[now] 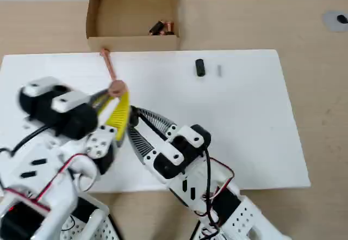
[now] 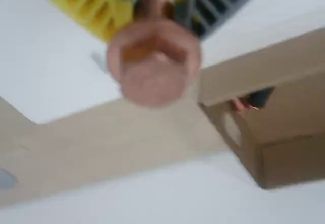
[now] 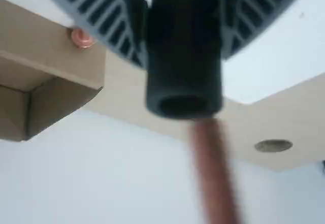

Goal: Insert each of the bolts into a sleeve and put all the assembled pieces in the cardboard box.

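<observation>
— Gripping anything with the left hand (image 1: 113, 96)?
— Clenched on a copper bolt (image 1: 117, 87), broad head poking past the yellow finger (image 1: 120, 115). From that head, a thin copper shaft (image 1: 110, 68) running back between the fingers. Held over the white sheet (image 1: 244, 131).
— And with the right hand (image 1: 132, 121)?
— Grasping a black sleeve (image 3: 183, 51) between ribbed grey fingers (image 3: 91, 10), just beside the left hand. Seen from the right wrist: a blurred copper rod (image 3: 213, 173) right at the sleeve's open mouth. Cannot tell whether touching or inside.
— Anything inside the box?
— Holding dark and copper assembled pieces (image 1: 162, 28), close to the near wall, toward the right-hand corner. Standing open-topped at the sheet's far edge.
— Elsewhere on the bench (image 1: 321, 87)?
— Lying on the sheet, well apart from both hands: a second black sleeve (image 1: 200, 67). Just beside it, a small pale object (image 1: 219, 70), too faint to identify. Farther off, by the bench's far right corner, a grey disc (image 1: 333, 18).
</observation>
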`<action>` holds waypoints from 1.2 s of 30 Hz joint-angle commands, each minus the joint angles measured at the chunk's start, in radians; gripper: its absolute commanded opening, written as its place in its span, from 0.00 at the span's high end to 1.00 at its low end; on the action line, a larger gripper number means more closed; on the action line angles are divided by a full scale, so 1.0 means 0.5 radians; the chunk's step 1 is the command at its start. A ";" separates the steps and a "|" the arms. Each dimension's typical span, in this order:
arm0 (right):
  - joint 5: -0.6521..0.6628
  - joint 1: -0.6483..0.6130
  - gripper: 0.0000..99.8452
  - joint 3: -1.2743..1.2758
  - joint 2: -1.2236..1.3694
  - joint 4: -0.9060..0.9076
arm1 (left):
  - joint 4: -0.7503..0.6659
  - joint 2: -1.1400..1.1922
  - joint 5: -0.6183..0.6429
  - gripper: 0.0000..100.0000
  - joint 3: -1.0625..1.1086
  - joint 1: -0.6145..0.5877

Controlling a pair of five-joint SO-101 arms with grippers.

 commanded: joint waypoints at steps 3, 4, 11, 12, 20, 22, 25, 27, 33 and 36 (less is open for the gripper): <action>-0.009 -0.014 0.99 0.002 -0.032 -0.046 | 0.117 0.005 -0.025 0.99 -0.163 0.031; -0.009 -0.014 0.99 0.002 -0.032 -0.046 | 0.144 0.005 -0.025 0.99 -0.169 0.068; -0.009 -0.014 0.99 0.005 -0.032 -0.046 | 0.089 -0.002 -0.012 0.99 -0.160 0.172; -0.012 -0.014 0.99 0.005 -0.032 -0.046 | 0.061 -0.005 -0.012 1.00 -0.163 0.172; -0.012 -0.014 0.99 0.005 -0.032 -0.046 | -0.252 -0.002 0.015 1.00 -0.147 -0.080; -0.012 -0.014 0.99 0.005 -0.032 -0.046 | -0.245 0.002 0.015 1.00 -0.144 -0.095; -0.012 -0.014 0.99 0.005 -0.032 -0.046 | -0.255 -0.005 0.012 1.00 -0.052 -0.095; -0.012 -0.014 0.99 0.005 -0.032 -0.046 | -0.261 -0.008 0.012 1.00 0.025 -0.095; -0.012 -0.014 0.99 0.005 -0.032 -0.046 | -0.347 -0.008 0.055 0.99 0.123 -0.101; -0.012 -0.014 0.99 0.005 -0.032 -0.046 | -0.368 -0.008 0.071 0.99 0.129 -0.095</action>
